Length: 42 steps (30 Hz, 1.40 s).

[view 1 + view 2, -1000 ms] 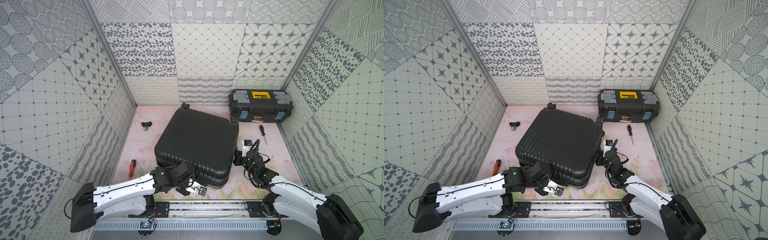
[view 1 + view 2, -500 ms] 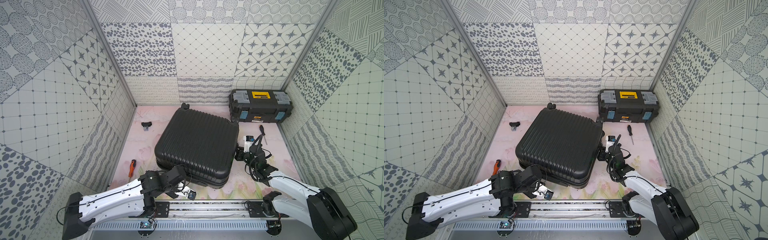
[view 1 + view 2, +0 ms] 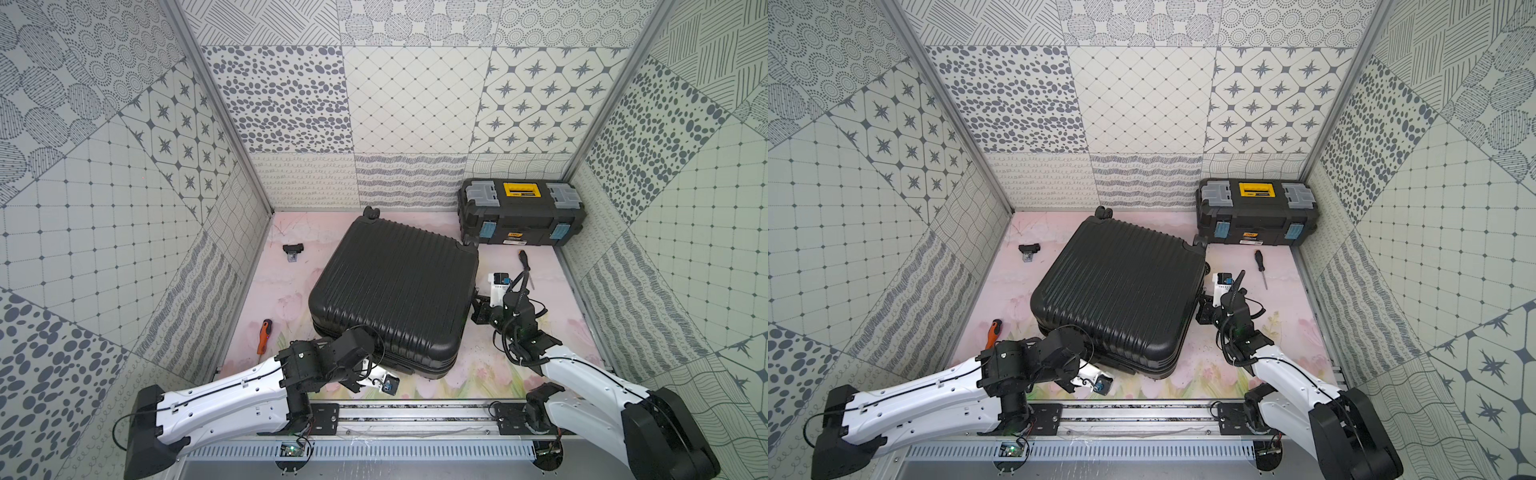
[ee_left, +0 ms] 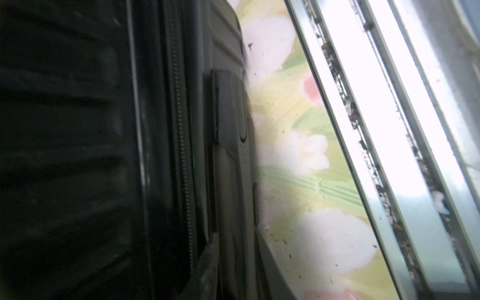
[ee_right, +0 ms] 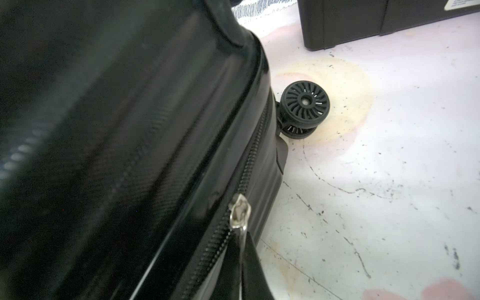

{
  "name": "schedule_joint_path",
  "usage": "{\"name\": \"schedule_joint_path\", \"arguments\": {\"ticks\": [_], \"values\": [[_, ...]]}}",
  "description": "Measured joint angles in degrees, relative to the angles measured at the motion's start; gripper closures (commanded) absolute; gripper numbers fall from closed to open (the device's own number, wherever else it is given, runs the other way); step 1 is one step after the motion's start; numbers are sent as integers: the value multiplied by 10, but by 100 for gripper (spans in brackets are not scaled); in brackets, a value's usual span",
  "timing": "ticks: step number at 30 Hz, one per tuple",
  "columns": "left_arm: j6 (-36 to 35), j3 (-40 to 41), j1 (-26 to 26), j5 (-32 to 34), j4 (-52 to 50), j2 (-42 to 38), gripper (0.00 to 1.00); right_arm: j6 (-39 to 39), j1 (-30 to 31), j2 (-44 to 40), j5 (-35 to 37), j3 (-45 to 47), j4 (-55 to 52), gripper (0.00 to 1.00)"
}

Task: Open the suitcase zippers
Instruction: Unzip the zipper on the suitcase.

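Suitcase (image 3: pixel 395 291): lies flat and closed in the middle of the surface (image 3: pixel 552 291).
Right pincer (image 5: pixel 244 262): clamped tight at the suitcase's right side, apparently on the zipper pull (image 5: pixel 239 211), short of the caster wheel (image 5: pixel 305 104).
Left pincer (image 3: pixel 365 376): beside the near edge; it stands part open.
Slip risk: the thin pull could slide out if tugged off the line of the zippers (image 5: pixel 253 153).
Jam risk: the slider may bind at the rounded corner and drag the whole suitcase.
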State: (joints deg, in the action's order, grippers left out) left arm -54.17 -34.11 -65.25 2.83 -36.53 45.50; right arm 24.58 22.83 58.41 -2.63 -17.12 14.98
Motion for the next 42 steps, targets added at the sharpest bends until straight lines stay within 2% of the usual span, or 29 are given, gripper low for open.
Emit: {"name": "schedule_joint_path", "arguments": {"ticks": [11, 19, 23, 24, 25, 29, 34, 42], "values": [[34, -9, -13, -30, 51, 97, 79, 3, 0, 5, -7, 0, 3, 100], [72, -7, -26, -32, 83, 150, 73, 5, -1, 11, -8, 0, 10, 100], [87, -4, -28, -18, 95, 173, 80, 5, -1, 11, -8, 0, 10, 100], [89, -4, -29, -10, 99, 178, 93, 6, -1, 11, -8, 0, 10, 100], [92, -4, -29, -7, 102, 182, 100, 6, -1, 11, -8, 0, 10, 100], [110, -12, -29, 7, 104, 196, 100, 6, -2, 12, -2, 0, 11, 100], [112, -16, -29, 13, 93, 187, 100, 4, -6, 12, 13, 0, 9, 100], [89, -6, -29, 20, 27, 108, 100, 3, -38, 51, -14, -17, 26, 100]]}}
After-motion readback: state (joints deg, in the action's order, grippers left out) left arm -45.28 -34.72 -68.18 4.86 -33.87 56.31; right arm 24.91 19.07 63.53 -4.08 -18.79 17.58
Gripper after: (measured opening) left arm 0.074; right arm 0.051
